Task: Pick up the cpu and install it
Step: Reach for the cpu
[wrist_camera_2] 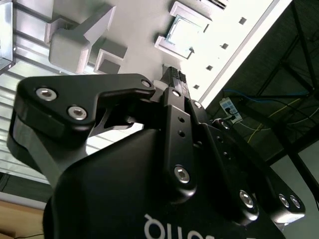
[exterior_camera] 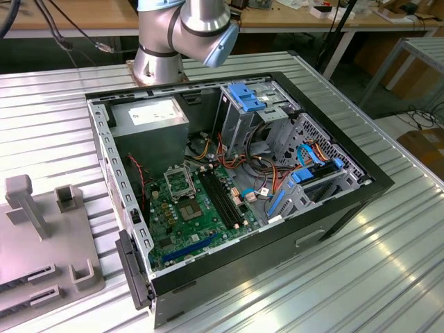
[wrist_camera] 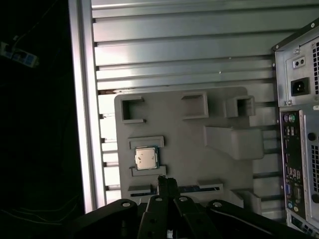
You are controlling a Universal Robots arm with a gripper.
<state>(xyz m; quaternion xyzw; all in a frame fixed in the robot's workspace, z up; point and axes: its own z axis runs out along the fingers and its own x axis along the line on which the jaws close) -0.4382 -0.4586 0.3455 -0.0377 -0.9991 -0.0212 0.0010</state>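
Note:
The cpu point(wrist_camera: 146, 158), a small square chip with a silver-grey top, lies flat between two low holders on a grey fixture plate point(wrist_camera: 189, 144). In the second wrist view the cpu point(wrist_camera_2: 185, 32) lies in the same holder on the plate point(wrist_camera_2: 139, 25). My gripper point(wrist_camera: 167, 183) hangs well above the plate, a short way off from the cpu and not touching it. Its black fingers point(wrist_camera_2: 173, 79) stand together with nothing between them. In the exterior view the green motherboard point(exterior_camera: 182, 223) lies inside the open computer case point(exterior_camera: 374, 182), with its socket frame point(exterior_camera: 182, 182) near the middle.
The case stands on a ribbed metal table point(exterior_camera: 388, 263), with the grey fixture plate point(exterior_camera: 41, 243) at the exterior view's left. Upright blocks point(wrist_camera: 234, 142) rise from the plate beside the cpu. The case's rear panel point(wrist_camera: 299, 149) borders the plate. The arm's base point(exterior_camera: 159, 62) stands behind the case.

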